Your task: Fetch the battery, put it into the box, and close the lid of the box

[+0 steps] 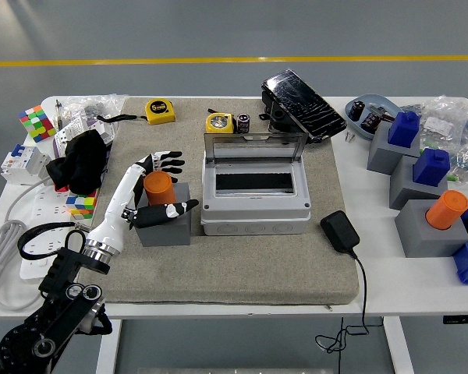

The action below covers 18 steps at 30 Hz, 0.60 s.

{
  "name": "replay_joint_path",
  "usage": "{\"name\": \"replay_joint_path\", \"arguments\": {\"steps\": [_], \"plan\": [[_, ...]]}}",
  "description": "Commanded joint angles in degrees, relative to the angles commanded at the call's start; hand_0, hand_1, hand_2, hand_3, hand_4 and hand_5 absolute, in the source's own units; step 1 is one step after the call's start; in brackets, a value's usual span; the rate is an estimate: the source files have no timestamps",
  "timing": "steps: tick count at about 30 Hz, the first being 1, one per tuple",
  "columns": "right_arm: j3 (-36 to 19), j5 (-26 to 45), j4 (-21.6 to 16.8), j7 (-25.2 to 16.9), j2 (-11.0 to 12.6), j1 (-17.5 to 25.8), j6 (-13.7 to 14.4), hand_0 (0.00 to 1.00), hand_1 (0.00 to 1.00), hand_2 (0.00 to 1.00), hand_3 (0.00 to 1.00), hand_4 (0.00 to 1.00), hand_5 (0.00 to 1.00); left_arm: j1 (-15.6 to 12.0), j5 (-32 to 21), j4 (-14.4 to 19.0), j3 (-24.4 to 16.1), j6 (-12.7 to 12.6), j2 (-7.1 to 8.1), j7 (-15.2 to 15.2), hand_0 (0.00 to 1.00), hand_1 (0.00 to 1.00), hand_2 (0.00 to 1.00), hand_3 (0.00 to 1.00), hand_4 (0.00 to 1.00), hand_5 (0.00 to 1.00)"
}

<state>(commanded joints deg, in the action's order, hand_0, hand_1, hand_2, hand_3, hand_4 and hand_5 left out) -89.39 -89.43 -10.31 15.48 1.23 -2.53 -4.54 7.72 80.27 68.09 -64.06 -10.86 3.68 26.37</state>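
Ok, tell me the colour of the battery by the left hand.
Orange battery, in the head view.

A white table [390, 292] stands on a grey floor [218, 31] crossed by a yellow line [234, 60].

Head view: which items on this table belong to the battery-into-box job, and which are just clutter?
Job items:
- orange battery standing in its grey holder
- grey box, lid standing open
- left hand, fingers spread around the battery

Lying about:
- yellow tape measure
- black adapter
- colour cube
- blue blocks at right
- black cloth
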Motion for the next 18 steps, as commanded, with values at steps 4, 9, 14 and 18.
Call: {"name": "replay_joint_path", "arguments": {"steps": [4,9,14,18], "plan": [[-0.2,0.12,0.0,0.0,-0.05,0.1,0.07,0.641,0.667,0.675,0.606,0.989,0.594,0.43,-2.07,-0.98,0.83,-0.03,-0.63,1.26,0.36,0.47,0.486,0.612,0.998,0.002],[-0.47,0.04,0.0,0.04,0.03,0.27,0.13,0.641,0.666,0.675,0.606,0.99,0.594,0.91,-4.78,-2.15,1.74,-0.25,-1.27,2.74,0.262,0.335,0.369,0.459,0.998,0.002],[-0.64,-0.04,0.0,0.06,-0.06,0.41,0.12,0.642,0.666,0.674,0.605,0.989,0.594,1.36,-7.31,-3.41,2.49,-0.9,-1.86,4.52,0.17,0.186,0.246,0.313,0.972,0.002],[-0.42,0.1,0.0,0.02,-0.13,0.36,0.09,0.642,0.666,0.674,0.605,0.989,0.594,1.94,-9.05,-4.37,2.66,-1.57,-2.38,5.82,0.17,0.186,0.246,0.313,0.972,0.002]]}}
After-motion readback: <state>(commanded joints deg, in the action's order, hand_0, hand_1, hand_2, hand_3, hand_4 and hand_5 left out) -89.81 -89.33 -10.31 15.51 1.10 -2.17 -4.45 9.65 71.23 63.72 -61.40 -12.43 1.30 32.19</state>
